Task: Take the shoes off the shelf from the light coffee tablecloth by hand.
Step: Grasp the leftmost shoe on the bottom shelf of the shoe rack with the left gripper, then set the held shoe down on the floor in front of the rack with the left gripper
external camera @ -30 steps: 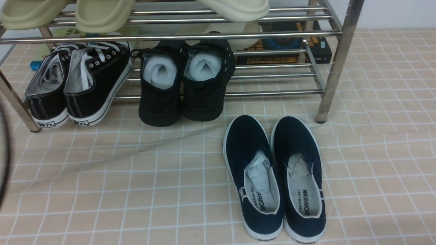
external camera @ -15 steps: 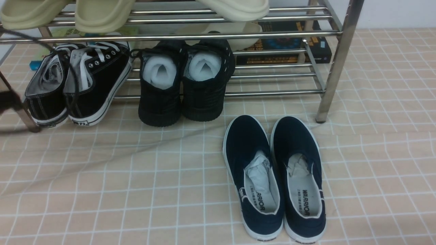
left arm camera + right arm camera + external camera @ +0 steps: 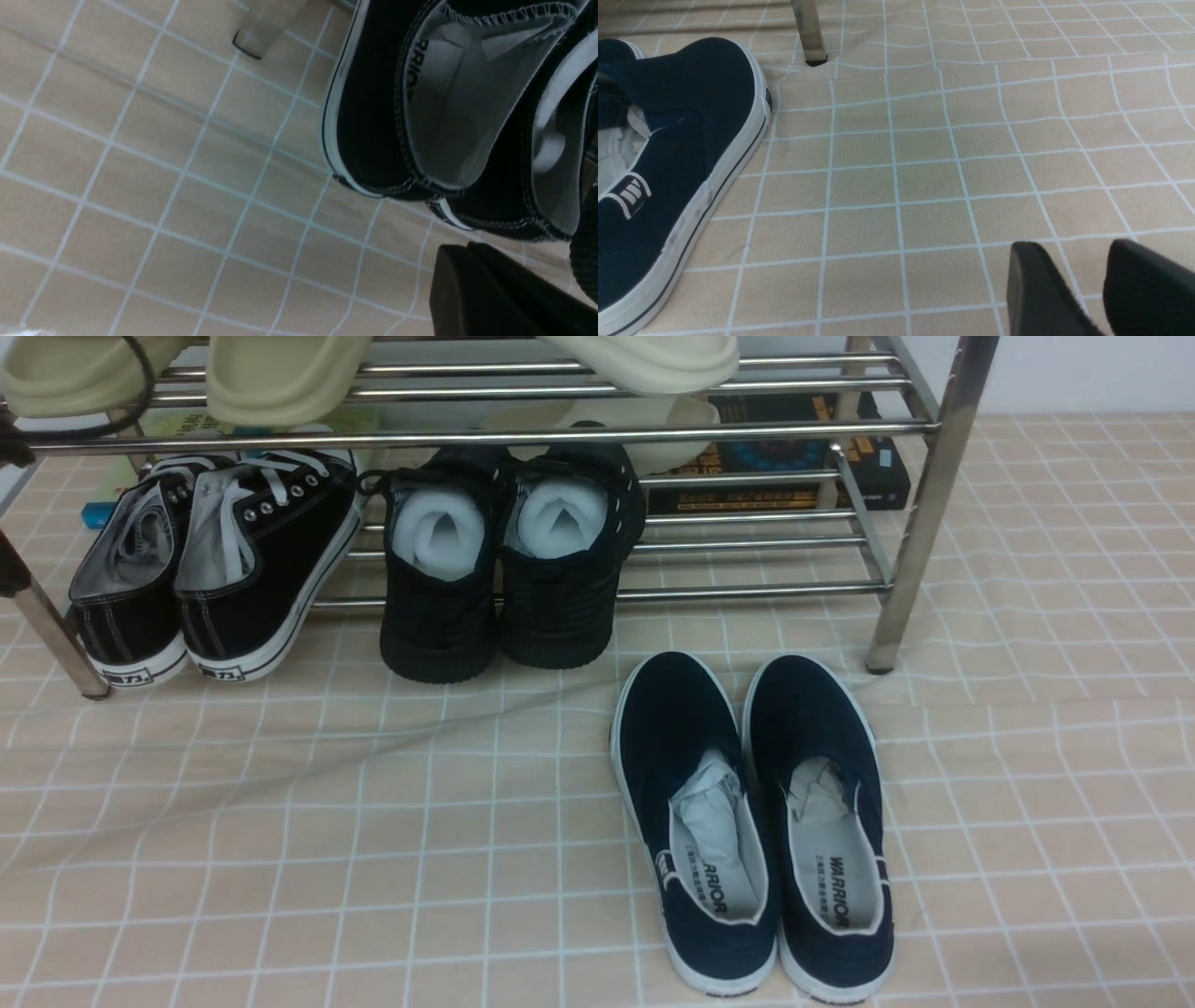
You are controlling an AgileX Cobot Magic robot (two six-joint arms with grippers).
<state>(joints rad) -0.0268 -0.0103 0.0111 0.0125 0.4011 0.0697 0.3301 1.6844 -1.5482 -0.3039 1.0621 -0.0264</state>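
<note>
Closest to the viewer, the right gripper [image 3: 1076,247] hangs over bare light coffee tablecloth [image 3: 327,859], its two black fingers slightly apart and holding nothing. The left gripper [image 3: 460,249] hovers near the heels of the shoes [image 3: 219,569] without touching them; its fingers look pressed together and empty. A pair of navy slip-ons [image 3: 747,821] sits on the cloth in front of the shelf [image 3: 920,504]. The black-and-white sneakers rest at the left end of the lower tier, heels toward the camera. Black knit shoes [image 3: 509,569] stuffed with white paper stand beside them. Cream slippers [image 3: 280,373] lie on the upper tier, and books [image 3: 794,457] lie behind.
</note>
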